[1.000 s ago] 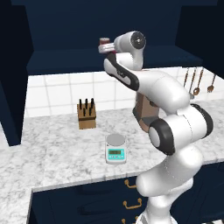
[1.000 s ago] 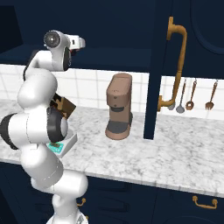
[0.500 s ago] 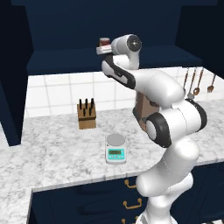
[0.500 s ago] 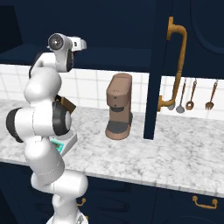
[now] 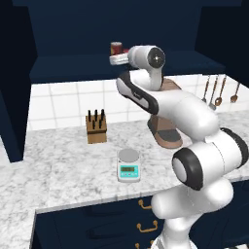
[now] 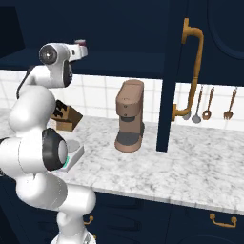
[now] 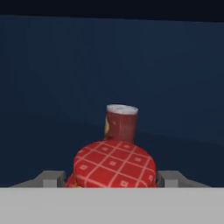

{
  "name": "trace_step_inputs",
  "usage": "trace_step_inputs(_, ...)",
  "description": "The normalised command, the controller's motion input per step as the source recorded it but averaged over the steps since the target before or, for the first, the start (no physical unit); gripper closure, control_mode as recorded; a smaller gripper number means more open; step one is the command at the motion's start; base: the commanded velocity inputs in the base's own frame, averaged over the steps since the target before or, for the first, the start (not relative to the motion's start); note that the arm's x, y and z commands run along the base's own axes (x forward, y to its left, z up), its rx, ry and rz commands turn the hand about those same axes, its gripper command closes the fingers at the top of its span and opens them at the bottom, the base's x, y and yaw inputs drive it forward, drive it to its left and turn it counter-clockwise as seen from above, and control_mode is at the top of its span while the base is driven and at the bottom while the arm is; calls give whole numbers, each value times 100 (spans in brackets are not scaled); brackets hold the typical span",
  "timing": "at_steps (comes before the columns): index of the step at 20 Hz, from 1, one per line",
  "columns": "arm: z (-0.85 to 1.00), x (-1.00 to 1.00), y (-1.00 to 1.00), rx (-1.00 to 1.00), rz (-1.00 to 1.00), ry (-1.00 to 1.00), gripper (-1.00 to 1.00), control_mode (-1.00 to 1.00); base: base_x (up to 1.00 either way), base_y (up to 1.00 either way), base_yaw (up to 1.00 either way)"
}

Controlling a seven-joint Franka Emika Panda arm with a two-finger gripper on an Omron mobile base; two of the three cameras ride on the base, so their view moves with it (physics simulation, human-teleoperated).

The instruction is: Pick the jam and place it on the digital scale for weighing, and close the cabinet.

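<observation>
In the hand view the jam (image 7: 114, 164), a squat red jar with a checked lid, sits between the fingertips (image 7: 168, 178) of my gripper (image 7: 112, 180). The fingers press against both its sides, so the gripper is shut on it. The hand reaches onto the shelf of the open navy cabinet (image 5: 73, 68), and my gripper (image 5: 115, 59) (image 6: 84, 49) is at the shelf's front. The digital scale (image 5: 128, 166) (image 6: 72, 153) stands on the marble counter below, its round plate bare. One cabinet door (image 6: 169, 71) with a brass handle stands open, edge-on.
A taller red can (image 7: 120, 123) (image 5: 115, 48) stands on the shelf behind the jam. On the counter are a wooden knife block (image 5: 96, 127) and a brown coffee machine (image 6: 129, 116), and utensils hang on the wall above it. Another open door (image 5: 12, 97) is at the left.
The arm's upper joint has dropped and drawn back toward the base. The hand sits slightly lower at the shelf front, and the can has stayed put.
</observation>
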Motion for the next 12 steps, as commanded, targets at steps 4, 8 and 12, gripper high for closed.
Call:
trace_step_inputs(4,7,-91,2,0,0,-12,100,-100,0,0,0)
trace_step_inputs(8,2,-100,0,1,0,-1,100,-100,0,0,0)
trace_step_inputs(12,19,-100,0,0,0,5,100,-100,0,0,0)
